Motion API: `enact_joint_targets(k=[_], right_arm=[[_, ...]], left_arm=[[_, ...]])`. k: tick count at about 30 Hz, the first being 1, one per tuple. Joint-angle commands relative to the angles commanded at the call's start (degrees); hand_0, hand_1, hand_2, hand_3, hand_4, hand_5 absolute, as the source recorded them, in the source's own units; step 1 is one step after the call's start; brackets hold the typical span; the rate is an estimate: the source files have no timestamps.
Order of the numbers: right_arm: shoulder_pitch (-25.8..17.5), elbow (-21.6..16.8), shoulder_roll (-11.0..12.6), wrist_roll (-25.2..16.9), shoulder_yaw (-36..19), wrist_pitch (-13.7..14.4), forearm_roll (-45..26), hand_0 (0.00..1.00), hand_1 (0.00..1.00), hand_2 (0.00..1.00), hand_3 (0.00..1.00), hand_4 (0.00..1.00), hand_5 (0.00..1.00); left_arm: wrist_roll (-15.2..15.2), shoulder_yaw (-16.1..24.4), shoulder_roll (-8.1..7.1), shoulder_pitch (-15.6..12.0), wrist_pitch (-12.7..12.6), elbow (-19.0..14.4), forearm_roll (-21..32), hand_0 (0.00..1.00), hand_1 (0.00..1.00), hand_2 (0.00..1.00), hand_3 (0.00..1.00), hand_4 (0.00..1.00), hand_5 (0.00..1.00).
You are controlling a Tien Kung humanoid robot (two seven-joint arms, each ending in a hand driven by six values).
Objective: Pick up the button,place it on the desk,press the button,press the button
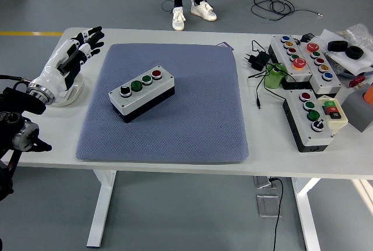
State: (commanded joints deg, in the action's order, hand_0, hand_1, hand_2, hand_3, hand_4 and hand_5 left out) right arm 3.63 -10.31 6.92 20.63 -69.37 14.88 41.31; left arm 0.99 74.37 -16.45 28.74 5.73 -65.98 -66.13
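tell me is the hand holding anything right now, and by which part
Nothing is held. The left hand hovers open at the table's left edge, apart from the button box on the mat.

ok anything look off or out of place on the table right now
The button box sits skewed on the grey mat, not square to its edges. Loose black cables tangle by the boxes at right. Nothing looks spilled or damaged.
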Motion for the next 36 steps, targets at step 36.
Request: enact_joint_targets(k=[36], right_arm=[[-0.2,0.0,0.0,0.1,1.3,0.0,-1.5,0.653,0.51,0.55,0.599,0.283,0.405]], left_arm=[[20.4,-17.0,2.42,6.8,-1.4,4.1,-32.4,0.998,0.998,0.998,0.998,0.998,0.671]])
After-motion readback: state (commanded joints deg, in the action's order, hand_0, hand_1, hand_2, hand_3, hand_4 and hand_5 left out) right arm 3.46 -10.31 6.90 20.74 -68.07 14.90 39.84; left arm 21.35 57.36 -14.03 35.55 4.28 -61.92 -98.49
